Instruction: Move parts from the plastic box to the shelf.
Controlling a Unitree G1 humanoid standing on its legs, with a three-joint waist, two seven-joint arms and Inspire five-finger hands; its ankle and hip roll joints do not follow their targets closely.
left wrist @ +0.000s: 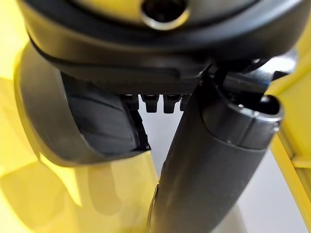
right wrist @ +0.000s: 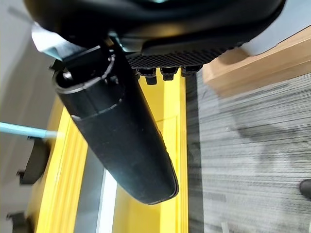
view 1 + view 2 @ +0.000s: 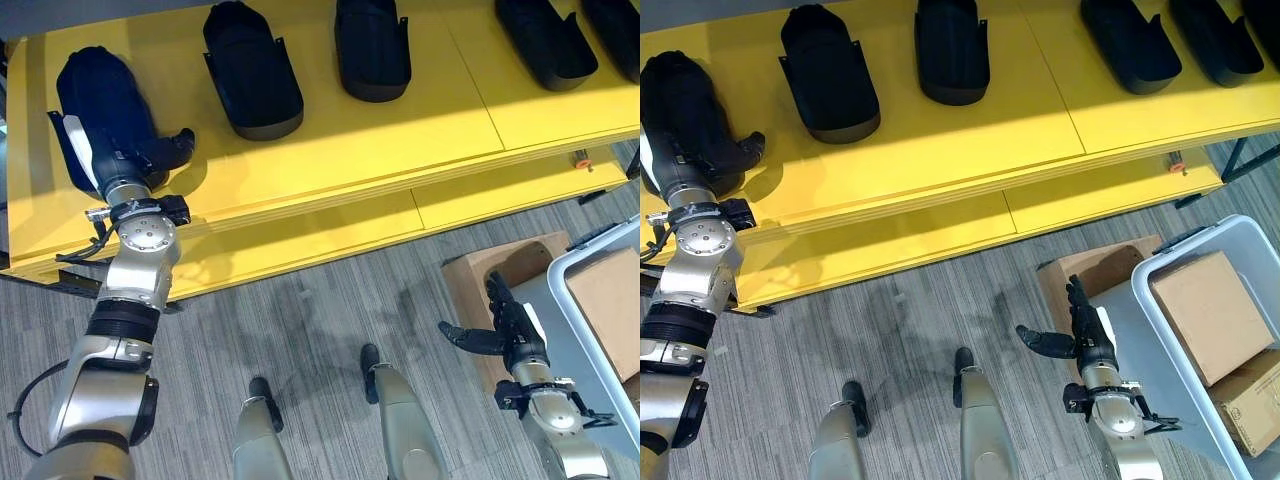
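The left hand (image 3: 140,155) hovers over a black part (image 3: 100,100) at the yellow shelf's (image 3: 330,150) left end, thumb out beside it (its fingers hidden, so I cannot tell their hold). The right hand (image 3: 1085,335) hangs with fingers spread beside the plastic box (image 3: 1170,300), holding nothing.

Left hand (image 3: 120,160) above shelf (image 3: 330,140) part (image 3: 100,95)
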